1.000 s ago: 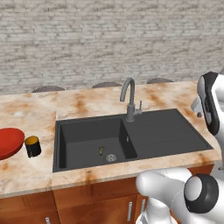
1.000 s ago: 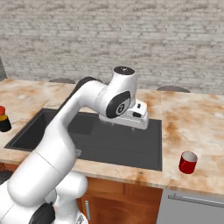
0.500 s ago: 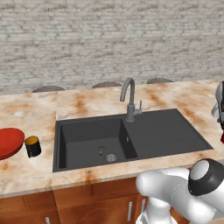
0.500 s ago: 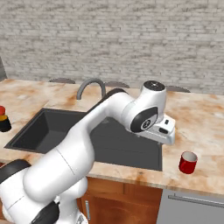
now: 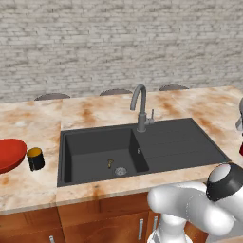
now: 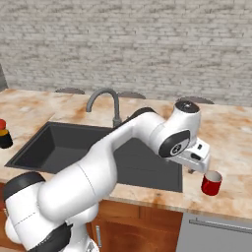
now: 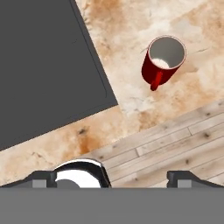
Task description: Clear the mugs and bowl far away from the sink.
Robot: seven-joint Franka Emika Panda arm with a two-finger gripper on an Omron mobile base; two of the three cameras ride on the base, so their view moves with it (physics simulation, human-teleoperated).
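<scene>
The red mug (image 7: pixel 162 59) stands upright on the marble counter right of the sink (image 5: pixel 137 147), with its handle turned toward the counter's front edge. My gripper (image 6: pixel 193 169) hangs open just up and to the left of the red mug (image 6: pixel 211 183), holding nothing. In the hand view its fingertips (image 7: pixel 43 177) sit far apart, and the mug lies ahead of them, off to the right. Far left of the sink, the black mug (image 5: pixel 35 159) with a yellow inside stands against the wide red bowl (image 5: pixel 9 154). The black mug (image 6: pixel 5 138) also appears at the left edge of the right base view.
The curved grey faucet (image 5: pixel 140 107) rises behind the basin. A flat drainboard (image 7: pixel 43 65) forms the sink's right part, and its corner lies near the hand. The counter's front edge and the wooden floor (image 7: pixel 175 144) lie on the near side of the red mug. A brick wall backs the counter.
The arm has swung right, from over the drainboard to the counter beside the red mug. The mugs and the bowl have not moved.
</scene>
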